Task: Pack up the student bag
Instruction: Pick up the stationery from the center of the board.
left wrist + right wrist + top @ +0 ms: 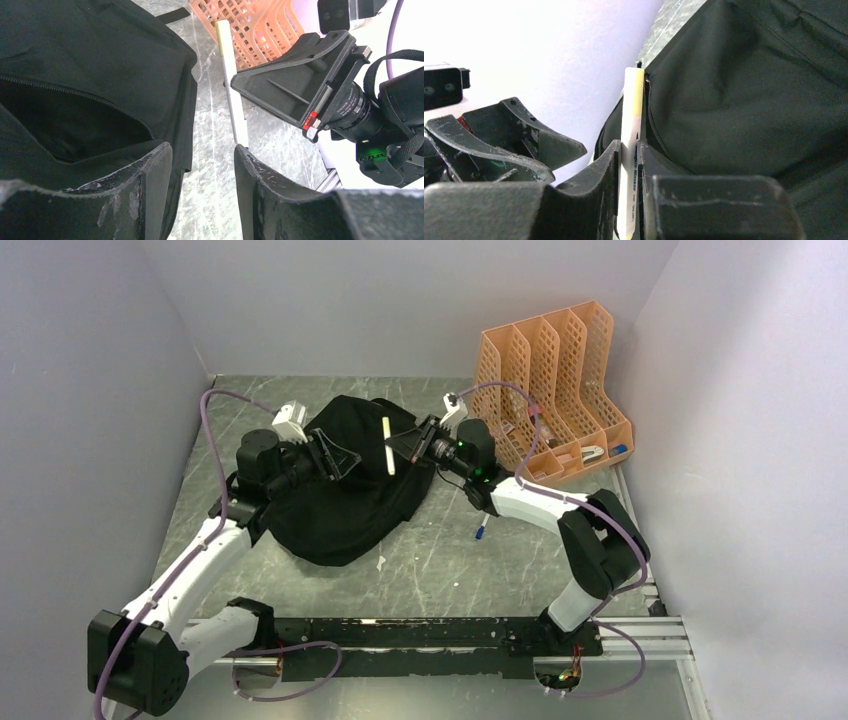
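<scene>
The student bag (340, 490) is a floppy black backpack lying mid-table; its zipped mouth gapes open in the left wrist view (75, 115) and it fills the right half of the right wrist view (749, 90). My right gripper (398, 448) is shut on a white marker with a yellow cap (388, 445), holding it above the bag's right side. The marker also shows in the right wrist view (631, 130) and in the left wrist view (232, 85). My left gripper (335, 455) is open and empty over the bag, its fingertips (155, 165) next to the opening and facing the right gripper.
An orange mesh file organiser (555, 390) stands at the back right with small items in its front slots. A blue-tipped pen (481, 531) lies on the table beside the right arm. Grey walls close in left, back and right.
</scene>
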You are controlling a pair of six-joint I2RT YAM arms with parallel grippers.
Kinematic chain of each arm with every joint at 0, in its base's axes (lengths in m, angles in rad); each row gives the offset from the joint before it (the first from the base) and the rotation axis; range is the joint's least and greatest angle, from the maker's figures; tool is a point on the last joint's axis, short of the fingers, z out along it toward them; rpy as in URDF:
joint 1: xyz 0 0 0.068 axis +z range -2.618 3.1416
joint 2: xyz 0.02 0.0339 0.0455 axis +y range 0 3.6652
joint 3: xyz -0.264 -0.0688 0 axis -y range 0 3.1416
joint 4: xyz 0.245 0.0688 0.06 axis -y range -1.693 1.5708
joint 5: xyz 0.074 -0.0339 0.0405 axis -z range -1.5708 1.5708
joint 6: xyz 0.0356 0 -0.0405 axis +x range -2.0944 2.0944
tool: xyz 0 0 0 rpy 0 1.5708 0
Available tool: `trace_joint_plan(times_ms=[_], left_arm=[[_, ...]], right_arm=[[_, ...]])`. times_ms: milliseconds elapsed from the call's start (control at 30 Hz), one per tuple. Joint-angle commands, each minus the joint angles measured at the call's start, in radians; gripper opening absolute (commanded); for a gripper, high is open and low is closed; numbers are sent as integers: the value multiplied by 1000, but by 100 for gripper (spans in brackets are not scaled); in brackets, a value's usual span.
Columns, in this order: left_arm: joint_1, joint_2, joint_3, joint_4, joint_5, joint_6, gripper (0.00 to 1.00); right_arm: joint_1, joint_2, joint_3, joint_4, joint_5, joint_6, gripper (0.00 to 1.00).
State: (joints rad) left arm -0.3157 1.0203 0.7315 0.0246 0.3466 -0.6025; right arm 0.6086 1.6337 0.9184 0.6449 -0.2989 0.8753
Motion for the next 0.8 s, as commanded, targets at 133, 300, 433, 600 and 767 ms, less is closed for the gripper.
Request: trace_joint_plan(times_ms=[133,300,433,600,767], left_arm=[[-17,19,2,106,55,-56,53],[-26,33,-1,135,77,-71,52],[-32,32,-5,145,84,-73,51],[-42,36,-7,157,93,-74,51],[-52,48,-3,159,91,-74,51]], right_arm=[[88,-53,43,4,193,8,0],[110,-55,54,5,225,13,0],[116,-55,59,4,240,15,0],[121,-44,73,8,236,23,0],[128,-37,90,19,215,26,0]])
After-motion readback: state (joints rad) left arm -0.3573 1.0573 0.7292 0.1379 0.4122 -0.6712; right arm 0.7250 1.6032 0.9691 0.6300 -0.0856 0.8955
